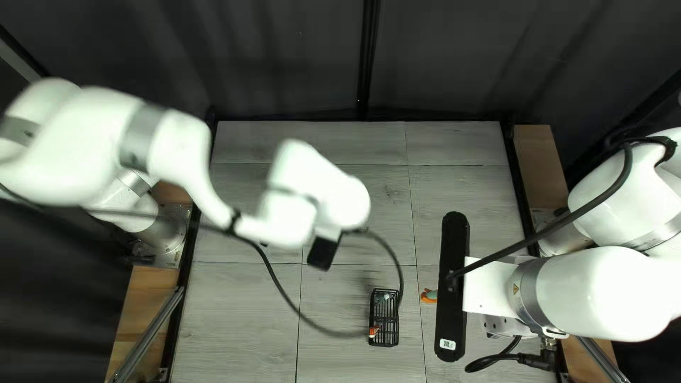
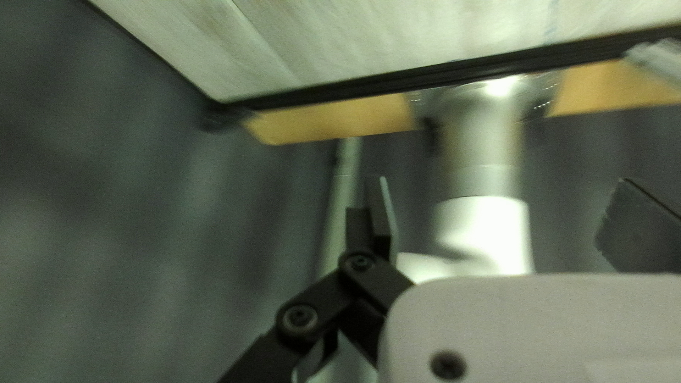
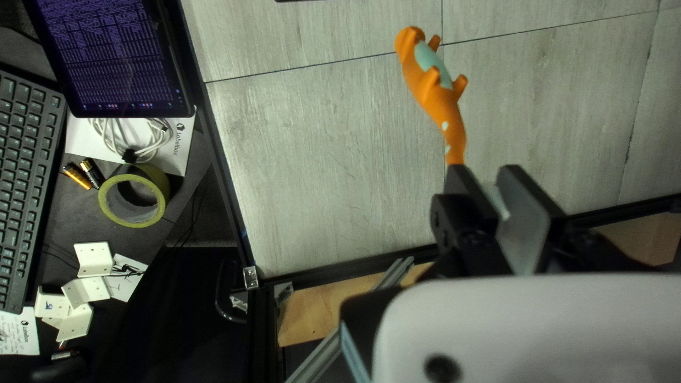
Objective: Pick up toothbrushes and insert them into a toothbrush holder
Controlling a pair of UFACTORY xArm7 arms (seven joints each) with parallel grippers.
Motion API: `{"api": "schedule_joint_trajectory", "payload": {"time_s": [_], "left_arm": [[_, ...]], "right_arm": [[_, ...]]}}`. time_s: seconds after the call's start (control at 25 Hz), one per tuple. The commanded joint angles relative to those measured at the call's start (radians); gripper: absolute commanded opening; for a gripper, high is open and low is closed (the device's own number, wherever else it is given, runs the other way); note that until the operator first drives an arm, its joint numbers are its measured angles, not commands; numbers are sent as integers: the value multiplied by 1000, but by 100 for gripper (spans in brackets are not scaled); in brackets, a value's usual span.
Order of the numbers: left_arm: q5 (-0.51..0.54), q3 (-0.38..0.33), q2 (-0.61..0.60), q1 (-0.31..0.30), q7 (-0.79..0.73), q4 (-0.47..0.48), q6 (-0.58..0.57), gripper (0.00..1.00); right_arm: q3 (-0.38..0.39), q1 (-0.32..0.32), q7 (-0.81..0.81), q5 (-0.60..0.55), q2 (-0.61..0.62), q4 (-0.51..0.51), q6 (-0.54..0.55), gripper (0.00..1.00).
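The right gripper (image 3: 479, 181) is clamped on the thin end of an orange toothbrush (image 3: 433, 90), whose broad orange-and-teal end juts ahead of the fingers over the table (image 3: 330, 159). The left gripper (image 2: 500, 207) is spread wide and holds nothing. The right arm reaches in high from the right, the brush near but apart from the black wire toothbrush holder (image 1: 384, 317) by the near edge. The left arm is raised over mid-table. The tabletop is pale grey panels, with a dark curtain (image 1: 266, 53) beyond. A keyboard (image 3: 26, 186) and tape roll (image 3: 134, 201) lie off the table.
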Motion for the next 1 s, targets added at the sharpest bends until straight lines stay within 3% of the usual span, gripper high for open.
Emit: {"api": "schedule_joint_trajectory", "payload": {"time_s": [0.04,0.16,0.44,0.52,0.76,1.0], "left_arm": [[-100,20,-217,51,-252,-196,-109,100],[-92,2,-313,60,-307,-287,-177,100],[-87,-2,-317,57,-305,-293,-183,100],[-85,-20,-317,31,-264,-302,-195,100],[-7,-160,-442,-31,-333,-419,-246,100],[8,-264,-471,-44,-498,-449,-221,100]], "right_arm": [[1,1,-38,16,49,52,24,1],[6,7,-57,23,75,87,51,1],[14,14,-58,33,95,117,80,1],[13,14,-53,28,98,117,76,0],[7,12,9,13,157,165,108,0],[5,14,57,19,211,217,149,0]]}}
